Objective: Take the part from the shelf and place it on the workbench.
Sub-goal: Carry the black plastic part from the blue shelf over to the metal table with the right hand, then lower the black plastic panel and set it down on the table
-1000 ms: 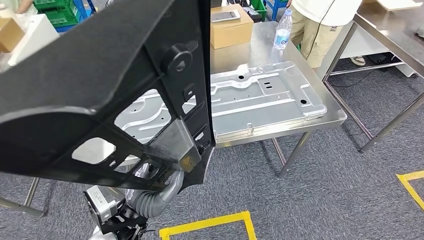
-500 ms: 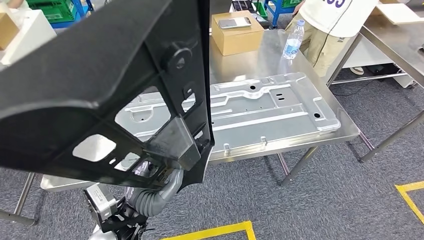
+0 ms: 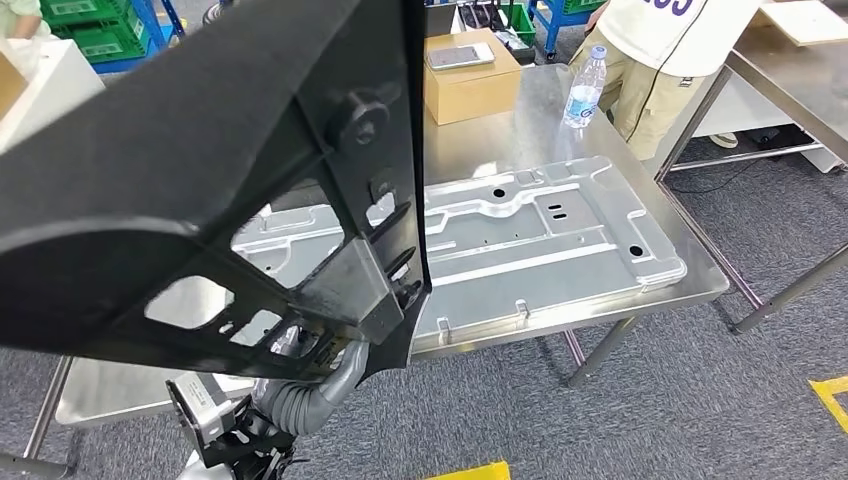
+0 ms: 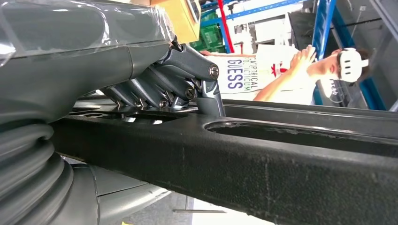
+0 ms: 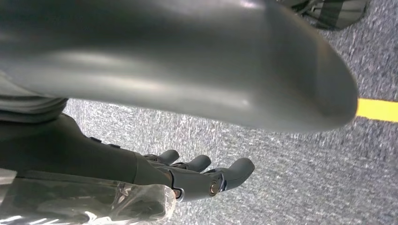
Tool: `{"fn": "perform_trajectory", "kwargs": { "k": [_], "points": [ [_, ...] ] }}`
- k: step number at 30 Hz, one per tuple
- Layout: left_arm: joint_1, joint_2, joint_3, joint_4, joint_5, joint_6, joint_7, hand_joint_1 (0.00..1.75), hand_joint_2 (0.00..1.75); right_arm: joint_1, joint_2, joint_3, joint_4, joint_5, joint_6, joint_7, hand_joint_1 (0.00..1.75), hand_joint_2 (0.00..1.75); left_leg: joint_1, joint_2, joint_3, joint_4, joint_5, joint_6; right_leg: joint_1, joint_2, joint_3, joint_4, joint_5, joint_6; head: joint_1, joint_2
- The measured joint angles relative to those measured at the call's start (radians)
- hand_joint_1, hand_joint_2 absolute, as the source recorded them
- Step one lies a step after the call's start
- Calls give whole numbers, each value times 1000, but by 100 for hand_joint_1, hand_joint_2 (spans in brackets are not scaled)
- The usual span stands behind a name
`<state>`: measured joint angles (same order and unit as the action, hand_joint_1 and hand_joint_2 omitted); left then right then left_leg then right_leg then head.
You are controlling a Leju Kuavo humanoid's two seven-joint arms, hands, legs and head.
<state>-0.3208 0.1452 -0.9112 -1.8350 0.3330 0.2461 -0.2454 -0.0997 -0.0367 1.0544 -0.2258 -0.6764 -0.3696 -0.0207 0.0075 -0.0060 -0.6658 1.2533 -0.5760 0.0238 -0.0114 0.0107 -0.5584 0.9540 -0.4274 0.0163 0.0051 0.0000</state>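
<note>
1. The part point(image 3: 200, 170) is a large black plastic frame held up close to the head camera, above the near edge of the workbench point(image 3: 600, 310) and in front of it.
2. Its long axis runs slantwise in the head view, from the lower left of the picture up toward the upper middle, and its ribbed face is turned toward the camera.
3. It is matte black with a grainy surface, with raised ribs, several cut-out windows, a round boss with a keyed hole, and a boxy lug near its lower edge.
4. The left hand point(image 4: 155, 79) grips the part: in the left wrist view its dark fingers point(image 4: 187, 65) curl over one of the frame's bars while the thick thumb lies along the other side.
5. The right hand point(image 5: 197, 176) hangs over grey carpet point(image 5: 281, 178) beside a yellow floor line point(image 5: 378, 110); its fingers are gently curved, apart and hold nothing.
6. On the workbench lies a pressed silver metal panel point(image 3: 540, 230), flat, with its length along the bench.
7. Behind the panel stand a cardboard box point(image 3: 470, 75) with a phone point(image 3: 460, 55) on top and a water bottle point(image 3: 583, 88).
8. A person point(image 3: 660, 50) in a pale shirt stands at the bench's far corner.
</note>
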Motion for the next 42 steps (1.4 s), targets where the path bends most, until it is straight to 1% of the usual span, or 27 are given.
{"fn": "perform_trajectory", "kwargs": {
  "k": [1, 3, 4, 5, 6, 7, 10, 12, 14, 15, 16, 17, 19, 21, 24, 26, 29, 30, 31, 32, 34, 35, 36, 37, 39, 40, 42],
  "points": [
    [0, 0, 0, 0, 0, 0, 0, 175, 175, 1, 0, 0, 0, 0, 0, 0, 0, 0, 3, 0, -8, -15, 18, -3, -1, 1, 9, 0, -7, 3, 0, 0],
    [0, 0, 0, 0, 0, 0, 0, 175, 175, 1, 1, 0, 0, -1, 0, 0, 0, 0, 8, 1, 23, -141, 109, -7, -5, 3, 31, 0, -24, 11, 0, 0],
    [0, 1, 0, 0, 0, 0, 0, 175, 175, 1, 2, 0, 0, -2, 0, -1, 0, 0, 6, 1, 43, -206, 144, -5, -6, 4, 40, -1, -32, 17, 0, 0],
    [-1, 1, 0, 0, 0, -1, 0, 175, 175, -1, 1, 0, 0, -2, 0, -1, 0, 0, 3, 1, 58, -253, 166, 0, -6, 4, 44, -1, -38, 23, 0, 0],
    [-2, 1, 0, 0, 0, -1, 0, 175, 175, -1, 1, 0, 0, -3, 0, -1, 0, 0, 0, 1, 64, -276, 172, 7, -6, 4, 46, -3, -43, 29, 0, 0],
    [-2, 1, 0, 0, 0, -1, 0, 175, 175, -2, 1, 0, 0, -3, 0, -1, 0, 0, -5, 1, 66, -279, 165, 17, -6, 4, 48, -1, -44, 36, 0, 0],
    [-3, 0, 1, 0, 0, 0, 0, 175, 175, -2, 2, 0, 0, -3, 0, -1, 0, 0, -3, 0, 88, -287, 163, 43, -8, 2, 46, 28, -55, 50, 2, 0],
    [-5, 0, 1, -1, 0, 1, 0, 175, 175, -4, 2, 0, 0, -3, 0, -1, 0, 0, -1, 1, 107, -291, 155, 54, -9, 0, -6, 130, -89, 53, 3, 0],
    [-4, 0, 0, 0, 0, 1, 0, 175, 175, -3, 2, 0, 0, -3, 0, -1, 0, 0, -3, 0, 120, -291, 143, 61, -9, 0, -95, 265, -136, 55, 4, 0],
    [-4, 0, 0, 0, -1, 1, 0, 175, 175, -2, 2, 0, 0, -4, 0, -1, 0, 0, -5, -1, 128, -291, 136, 62, -9, 0, -129, 301, -146, 56, 4, 0],
    [-4, 0, 0, 0, -1, 1, 0, 175, 175, -1, 2, 0, 0, -4, 0, -1, 0, 0, -6, -3, 137, -291, 129, 64, -9, 0, -146, 301, -138, 55, 5, 0],
    [-4, 0, 0, 0, -3, 1, 0, 175, 175, 0, 2, 0, 0, -5, 0, -2, 0, 0, -7, -5, 147, -291, 122, 64, -8, 0, -143, 262, -108, 53, 5, 0],
    [-5, 0, 0, 0, -6, 1, 0, 175, 175, 0, 1, 0, 1, -5, 0, -3, 0, 0, -9, -8, 169, -290, 106, 61, -3, -1, -105, 121, -10, 43, 5, 0],
    [-6, 0, 0, 0, -9, 2, 2, 175, 175, -1, -1, 0, 1, -6, 0, -6, 0, 0, -13, -8, 181, -292, 91, 51, 4, -3, -76, 28, 43, 32, 6, 0],
    [-14, 0, -1, -1, -22, 0, 7, 175, 175, -1, 1, 0, 2, -5, 0, -11, 0, 0, -17, -8, 187, -285, 82, 37, 2, -3, -64, 6, 53, 20, 6, 0],
    [-25, 0, -1, -1, -33, -2, 8, 175, 175, -2, 3, 0, 2, -4, 0, -15, 0, 0, -15, -5, 166, -234, 61, 28, -6, -3, -51, -1, 52, 13, 4, 0],
    [-40, 0, -2, -1, -42, -5, 8, 175, 175, -5, 3, 0, 2, -3, 0, -17, 0, 0, -3, -3, 55, -38, -19, 6, -9, -3, -46, -4, 46, 7, 1, 0],
    [-41, 0, -2, -1, -42, -6, 8, 175, 175, -5, 3, 0, 2, -2, 0, -17, 0, 0, 1, -3, 22, 7, -34, 1, -10, -3, -46, -4, 45, 7, 1, 0],
    [-43, 0, -2, -1, -43, -6, 7, 175, 175, -4, 4, 1, 2, 0, 0, -17, 0, 0, 5, -2, 7, 16, -30, -3, -11, -2, -45, -4, 43, 8, 1, 0],
    [-47, 0, -3, -1, -46, -6, 5, 175, 175, -4, 4, 1, 2, 2, 0, -17, 0, 0, 8, -2, 11, -16, -4, -6, -13, -1, -42, -3, 41, 10, 1, 0],
    [-63, -1, -4, -1, -54, -6, 0, 175, 175, -4, 5, 4, 2, 8, 0, -17, 0, 0, 14, -1, 59, -158, 81, -13, -16, 2, -37, -3, 37, 18, 1, 0],
    [-74, -3, -6, 0, -57, -7, -2, 175, 175, -5, 5, 6, 2, 10, 1, -16, 0, 0, 14, -1, 81, -223, 107, -12, -16, 3, -35, -2, 36, 24, 0, 0],
    [-85, -5, -7, 1, -59, -7, -3, 175, 175, -6, 5, 8, 2, 13, 2, -15, 0, 0, 13, -2, 94, -264, 122, -7, -15, 4, -35, -2, 35, 30, 1, 0],
    [-93, -9, -8, 2, -60, -8, -3, 175, 175, -7, 5, 11, 2, 16, 3, -13, 0, 0, 11, -2, 98, -279, 126, 0, -13, 4, -36, -2, 34, 37, 1, 0],
    [-110, -17, -12, 7, -58, -11, -1, 175, 175, -9, 5, 15, 2, 22, 6, -9, 0, 0, 8, -3, 100, -280, 136, 18, -13, 5, -37, -3, 34, 50, 1, 0],
    [-121, -23, -14, 10, -56, -13, 2, 175, 175, -10, 5, 18, 2, 25, 8, -6, 0, 0, 9, -2, 101, -281, 143, 26, -14, 4, -39, 4, 27, 55, 2, 0],
    [-146, -35, -18, 16, -49, -17, 6, 175, 175, -14, 5, 22, 2, 32, 10, -1, 0, 0, 11, -1, 104, -284, 148, 38, -16, 2, -60, 53, -7, 60, 3, 0]
  ]
}}
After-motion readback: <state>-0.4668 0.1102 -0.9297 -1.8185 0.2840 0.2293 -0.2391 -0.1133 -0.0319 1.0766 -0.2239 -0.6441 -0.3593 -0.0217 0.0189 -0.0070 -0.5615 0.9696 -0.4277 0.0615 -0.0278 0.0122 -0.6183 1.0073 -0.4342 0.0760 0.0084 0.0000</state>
